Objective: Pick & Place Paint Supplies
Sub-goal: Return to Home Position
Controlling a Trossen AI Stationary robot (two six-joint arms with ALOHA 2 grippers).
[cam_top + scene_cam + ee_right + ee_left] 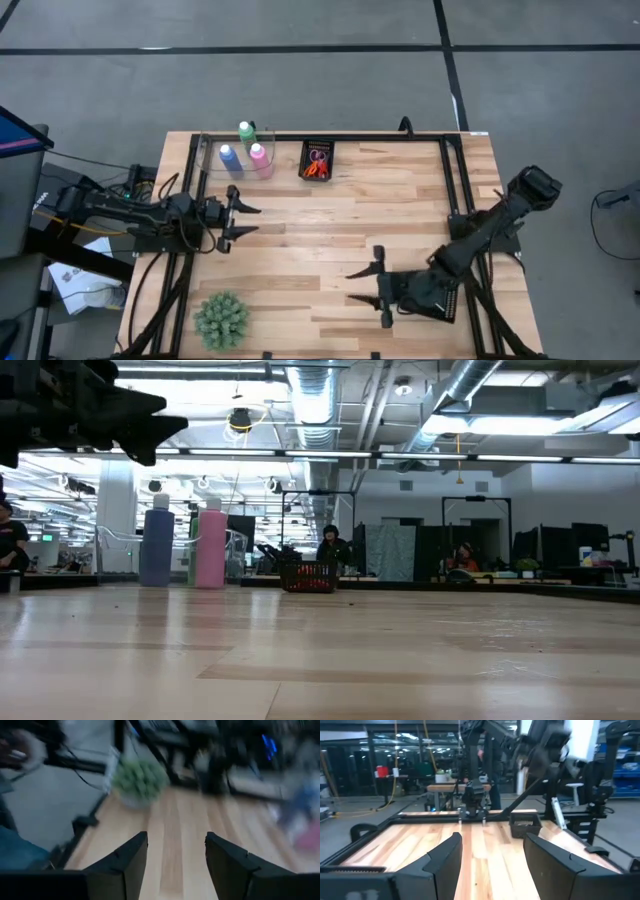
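Observation:
Three small bottles with white caps, green (246,131), blue (229,158) and pink (260,157), stand upright at the table's far left, inside a clear-walled bin (204,150). The low view shows the blue bottle (156,547) and the pink bottle (211,546). Scissors with orange and pink handles (317,165) lie in a black mesh tray (318,147) just right of the bottles. My left gripper (244,219) stands open near the table's left edge, nearer me than the bottles, with nothing between its fingers (492,837). My right gripper (361,285) is open over the near middle and points left (176,836).
A spiky green plant (221,320) stands at the near left corner, ahead of my right gripper (140,780). The black mesh tray (525,824) shows in the left wrist view. Black frame rails (455,180) run along the table's sides. Bare wood lies between the two grippers.

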